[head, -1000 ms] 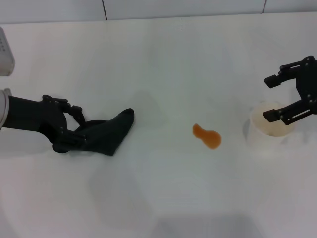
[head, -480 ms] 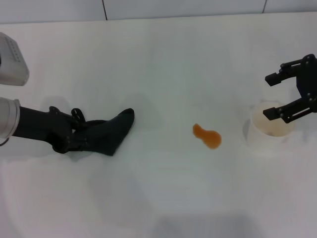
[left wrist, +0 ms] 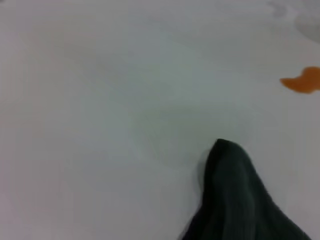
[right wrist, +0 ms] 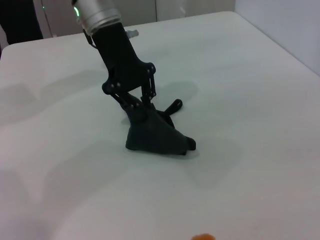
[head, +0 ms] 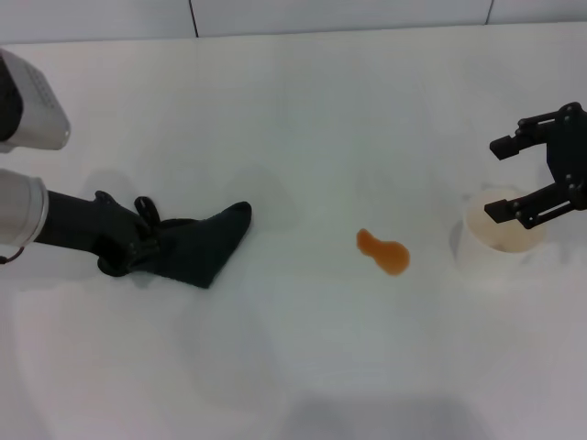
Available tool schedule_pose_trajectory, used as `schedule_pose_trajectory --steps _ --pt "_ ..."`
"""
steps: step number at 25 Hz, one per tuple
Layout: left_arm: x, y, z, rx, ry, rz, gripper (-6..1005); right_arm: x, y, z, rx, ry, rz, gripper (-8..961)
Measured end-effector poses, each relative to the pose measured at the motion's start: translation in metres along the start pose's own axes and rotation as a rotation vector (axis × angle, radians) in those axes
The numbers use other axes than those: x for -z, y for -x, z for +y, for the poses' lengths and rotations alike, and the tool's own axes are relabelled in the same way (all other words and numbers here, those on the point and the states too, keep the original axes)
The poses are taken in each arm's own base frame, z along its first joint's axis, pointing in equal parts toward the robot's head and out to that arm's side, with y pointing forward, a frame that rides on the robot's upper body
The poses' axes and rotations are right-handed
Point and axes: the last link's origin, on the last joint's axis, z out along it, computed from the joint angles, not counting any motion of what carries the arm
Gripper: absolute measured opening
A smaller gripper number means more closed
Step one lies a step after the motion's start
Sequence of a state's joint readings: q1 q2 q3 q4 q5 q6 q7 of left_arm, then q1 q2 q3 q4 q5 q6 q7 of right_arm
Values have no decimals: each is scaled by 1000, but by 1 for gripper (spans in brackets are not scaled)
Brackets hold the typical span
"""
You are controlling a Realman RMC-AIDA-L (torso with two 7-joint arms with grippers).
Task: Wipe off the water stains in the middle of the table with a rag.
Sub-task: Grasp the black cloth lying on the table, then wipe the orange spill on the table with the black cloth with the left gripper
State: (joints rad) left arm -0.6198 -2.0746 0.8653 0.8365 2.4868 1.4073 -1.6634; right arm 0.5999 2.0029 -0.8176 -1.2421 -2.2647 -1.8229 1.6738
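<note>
The dark rag lies on the white table at the left, its pointed end toward the middle. My left gripper is at the rag's left end, closing on the cloth; the right wrist view shows its fingers closing on the raised top of the rag. The orange water stains form one small blot near the table's middle, apart from the rag. The left wrist view holds the rag's tip and the blot. My right gripper hangs open at the far right.
A white paper cup stands at the right, just below and beside the right gripper's fingers. The table's back edge meets a tiled wall.
The left gripper's fingers, spread around the rag's end a second ago, are closing on it, and the left arm has tilted steeper. The right arm has stayed put.
</note>
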Motion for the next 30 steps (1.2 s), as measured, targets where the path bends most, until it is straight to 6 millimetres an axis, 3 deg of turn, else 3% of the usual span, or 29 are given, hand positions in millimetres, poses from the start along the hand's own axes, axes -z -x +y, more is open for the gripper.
schedule_pose_trajectory --steps 8,21,30 --pt "-17 -29 6 -30 53 10 77 0 0 -1 0 -9 -1 856" --pt "-68 -102 10 -12 0 41 88 -7 1 -2 13 -9 13 856" --pt "-95 -124 47 -124 99 18 95 -11 3 -1 26 -1 17 856"
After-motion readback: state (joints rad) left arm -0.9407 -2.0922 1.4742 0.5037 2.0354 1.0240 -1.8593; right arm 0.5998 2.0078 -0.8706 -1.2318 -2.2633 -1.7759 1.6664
